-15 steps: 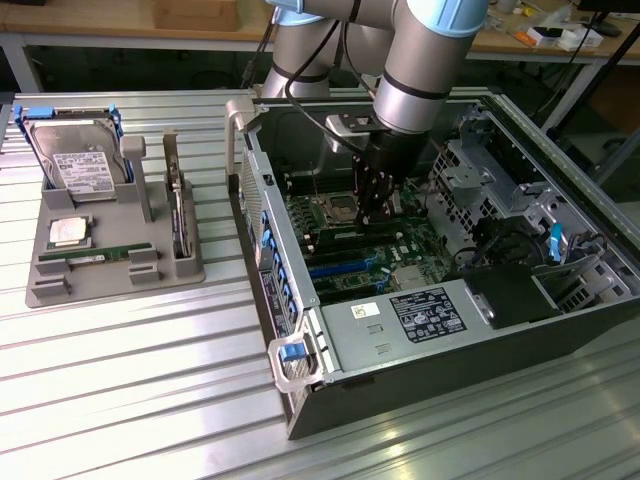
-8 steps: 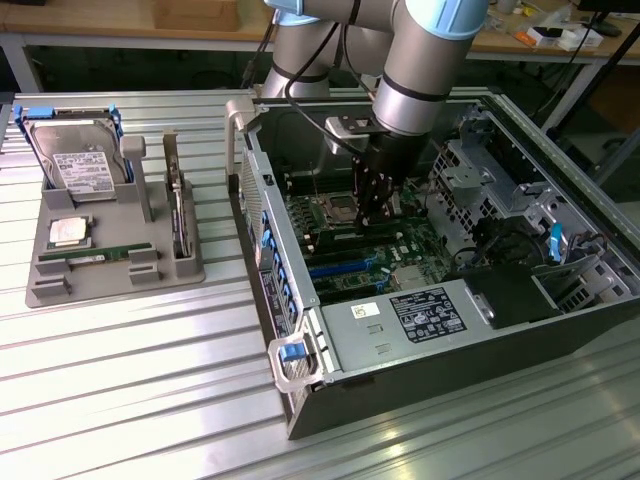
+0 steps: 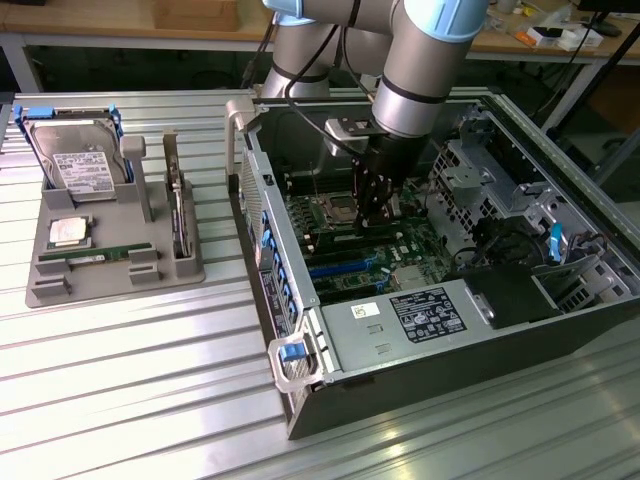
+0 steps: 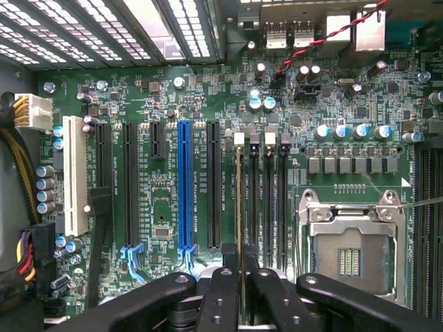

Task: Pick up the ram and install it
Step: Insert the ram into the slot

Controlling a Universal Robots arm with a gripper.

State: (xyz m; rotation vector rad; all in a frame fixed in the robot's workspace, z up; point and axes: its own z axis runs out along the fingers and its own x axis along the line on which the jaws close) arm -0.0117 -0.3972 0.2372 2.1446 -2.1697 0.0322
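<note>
- The ram (image 4: 239,207) stands edge-on along the memory slot closest to the long black card slots, reaching from a slot clip to the gripper.
- The gripper (image 4: 242,283) is clamped on the stick's near end, one finger on each face.
- Pick-up looks done, and the stick is lined up with its slot. I cannot tell whether it is pressed fully home, so seating and letting go may remain.
- Three neighbouring memory slots (image 4: 267,200) are empty, and the processor socket (image 4: 349,242) lies just beyond them.
- In the exterior view the gripper (image 3: 375,215) is low inside the computer case (image 3: 400,330). Another green stick (image 3: 95,256) lies in the grey tray (image 3: 110,285), well apart.
</note>
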